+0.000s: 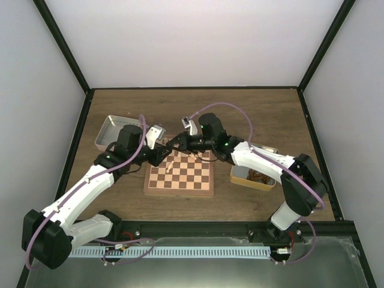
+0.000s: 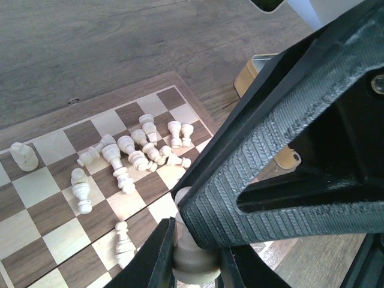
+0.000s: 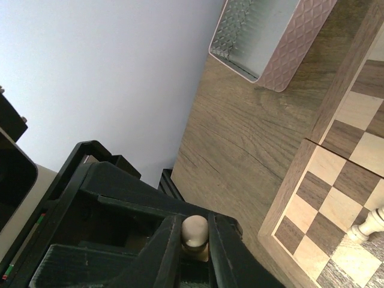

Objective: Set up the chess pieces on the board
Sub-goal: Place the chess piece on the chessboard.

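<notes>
One chess piece sits clenched inside both left tool (image 2: 192,257) and right tool (image 3: 194,246), others strewn on board (image 2: 36,204)

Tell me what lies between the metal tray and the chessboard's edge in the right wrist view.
Nothing: the right wrist view shows only bare wooden tabletop between the tray and the board.

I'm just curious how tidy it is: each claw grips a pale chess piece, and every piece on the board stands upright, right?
Not every piece stands upright. The left wrist view shows several chess pieces lying tipped over in a cluster on the board, with only a few standing. The left gripper and the right gripper both grip the same one.
</notes>
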You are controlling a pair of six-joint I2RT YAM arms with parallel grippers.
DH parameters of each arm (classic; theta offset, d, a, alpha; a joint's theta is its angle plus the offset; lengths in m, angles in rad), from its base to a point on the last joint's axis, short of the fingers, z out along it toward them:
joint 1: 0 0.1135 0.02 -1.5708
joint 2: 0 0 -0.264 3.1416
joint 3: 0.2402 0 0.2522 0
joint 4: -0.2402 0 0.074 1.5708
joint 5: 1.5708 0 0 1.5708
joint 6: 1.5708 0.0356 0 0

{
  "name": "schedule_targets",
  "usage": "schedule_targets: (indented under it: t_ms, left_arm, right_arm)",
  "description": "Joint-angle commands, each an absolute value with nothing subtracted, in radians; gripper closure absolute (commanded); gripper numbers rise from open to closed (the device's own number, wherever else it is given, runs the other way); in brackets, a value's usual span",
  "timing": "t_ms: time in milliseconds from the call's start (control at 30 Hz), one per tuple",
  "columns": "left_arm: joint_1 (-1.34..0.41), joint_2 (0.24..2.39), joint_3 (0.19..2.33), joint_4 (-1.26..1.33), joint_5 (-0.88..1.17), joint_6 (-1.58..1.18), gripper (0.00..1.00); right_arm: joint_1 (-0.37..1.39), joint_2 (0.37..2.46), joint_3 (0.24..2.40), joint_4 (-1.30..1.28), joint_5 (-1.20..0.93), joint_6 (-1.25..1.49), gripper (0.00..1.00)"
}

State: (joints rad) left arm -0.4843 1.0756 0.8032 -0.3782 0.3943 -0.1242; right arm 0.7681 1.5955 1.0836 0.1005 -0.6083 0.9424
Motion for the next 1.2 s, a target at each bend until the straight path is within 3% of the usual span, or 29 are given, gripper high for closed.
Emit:
schedule_targets:
  t_ms: [0,100,167,567,700,767,1033,1067,1167]
  left_arm:
    - [-0.482,1.051,0.804,-0.342,0.432,-0.045,0.86]
    - [-0.483,1.03,0.795,-0.356,0.506,0.03,0.87]
    - [-0.482,1.011,0.8,-0.368,0.557,0.096,0.87]
    - [-0.483,0.909,0.766,-0.352,0.581,0.31,0.9]
    - [-0.483,0.908,0.765,-0.35,0.547,0.308,0.93]
    - [-0.482,0.909,0.762,-0.349,0.54,0.306,0.93]
    - [-0.483,0.914,0.757,-0.326,0.533,0.287,0.93]
    - [-0.483,0.916,0.755,-0.324,0.527,0.277,0.9]
    - [-0.483,0.917,0.758,-0.329,0.434,0.212,0.68]
  right_arm:
    - [0.768,1.565,1.102,0.07,-0.648,0.88,0.8]
    - [0.763,1.565,1.141,0.02,-0.667,0.823,0.71]
    - [0.756,1.561,1.168,-0.016,-0.691,0.788,0.71]
    - [0.75,1.52,1.178,-0.108,-0.849,0.677,0.9]
    - [0.75,1.515,1.168,-0.087,-0.868,0.696,0.76]
    - [0.75,1.513,1.156,-0.06,-0.885,0.714,0.76]
    - [0.764,1.526,1.147,-0.023,-0.894,0.725,0.93]
    - [0.765,1.527,1.149,-0.028,-0.878,0.721,0.95]
    - [0.777,1.539,1.18,-0.092,-0.774,0.677,0.97]
